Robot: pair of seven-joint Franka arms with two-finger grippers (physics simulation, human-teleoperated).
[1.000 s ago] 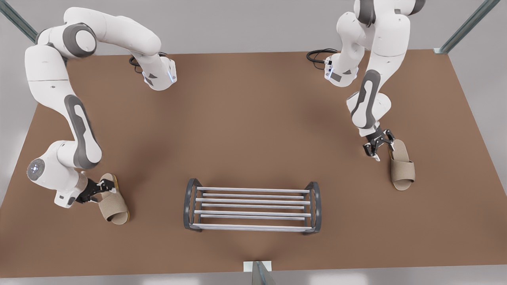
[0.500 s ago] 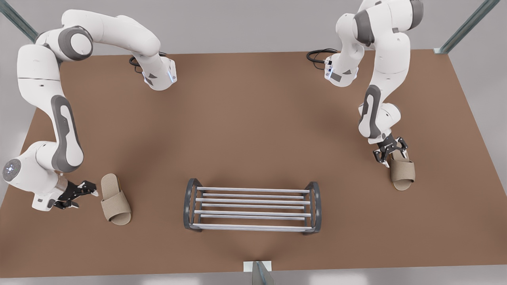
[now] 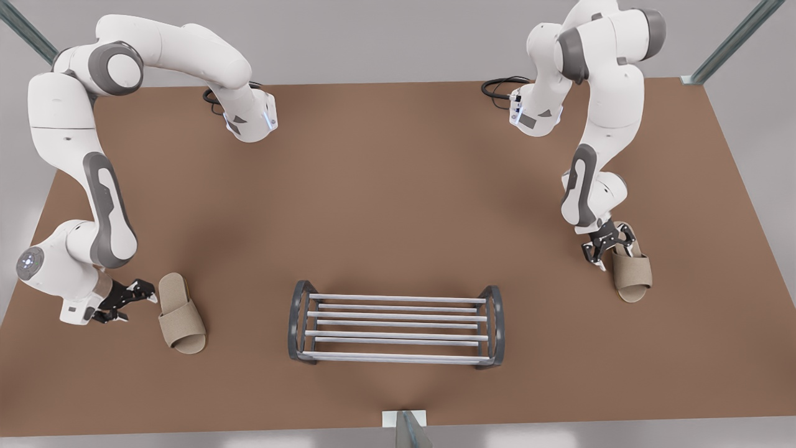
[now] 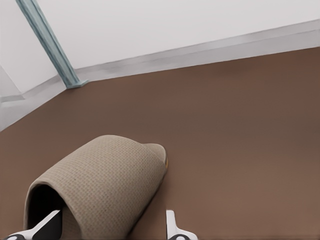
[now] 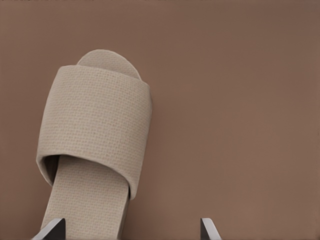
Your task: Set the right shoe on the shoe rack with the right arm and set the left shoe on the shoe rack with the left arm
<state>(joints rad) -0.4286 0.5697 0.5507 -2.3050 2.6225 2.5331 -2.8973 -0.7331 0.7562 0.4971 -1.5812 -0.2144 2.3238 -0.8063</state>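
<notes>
Right wrist view: the right pincer point(image 5: 129, 227) has its tips spread apart, one over the heel of the right shoe point(image 5: 95, 145), the other over bare bench point(image 5: 240, 100). Toward the front view's left, this pincer point(image 3: 140, 305) sits just beside that shoe point(image 3: 180, 314).

The left pincer point(image 4: 110, 225) is also spread, with one tip at the heel opening of the left shoe point(image 4: 107, 185) and the other outside it.

Both shoes lie on the bench, well apart from the shoe rack point(image 3: 398, 336), which stands between them.

A beige slipper point(image 5: 92, 150) lies flat on the brown worktop point(image 5: 235, 115); the right tool point(image 5: 131, 231) straddles its heel edge, fingers apart.
</notes>
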